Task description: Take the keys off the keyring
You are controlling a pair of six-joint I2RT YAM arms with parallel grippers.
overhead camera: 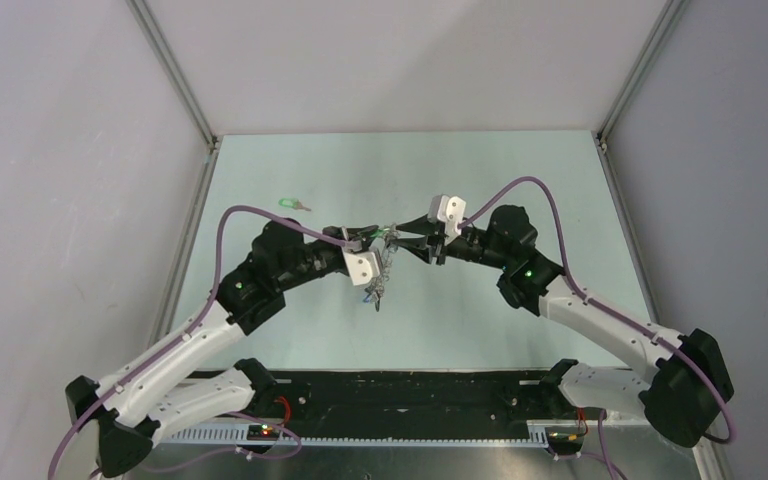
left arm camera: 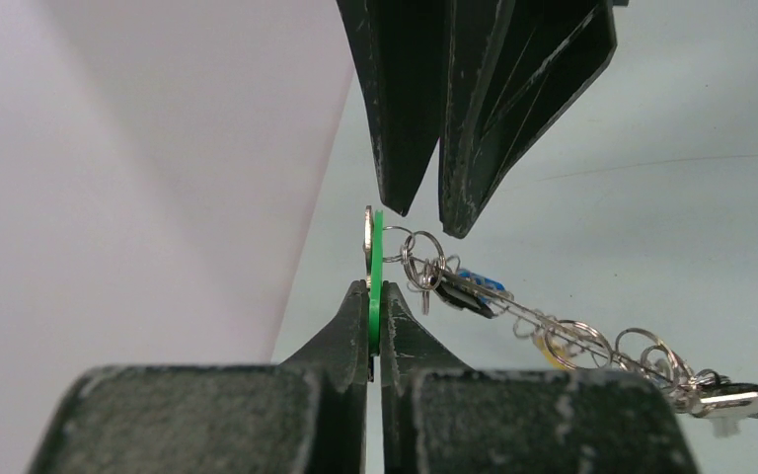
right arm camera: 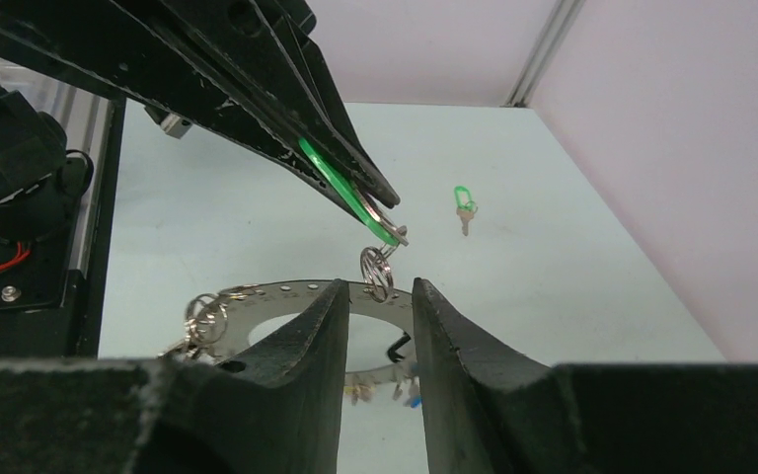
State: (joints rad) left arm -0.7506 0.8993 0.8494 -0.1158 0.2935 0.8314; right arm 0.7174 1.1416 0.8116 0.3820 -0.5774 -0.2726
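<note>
My left gripper (left arm camera: 376, 292) is shut on the green head of a key (left arm camera: 376, 267), held above the table. The keyring (right arm camera: 276, 296), a flat grey perforated band, hangs from that key by small split rings (right arm camera: 377, 269). Blue (left arm camera: 479, 279) and yellow (left arm camera: 550, 354) keys dangle from it. In the top view the bundle (overhead camera: 384, 272) hangs between the two grippers. My right gripper (right arm camera: 380, 286) is open, its tips on either side of the split ring just under the left gripper's tips (right arm camera: 387, 219). It holds nothing.
A loose green-headed key (overhead camera: 290, 204) lies on the pale table at the back left; it also shows in the right wrist view (right arm camera: 464, 205). White walls enclose the table. A black rail (overhead camera: 410, 395) runs along the near edge.
</note>
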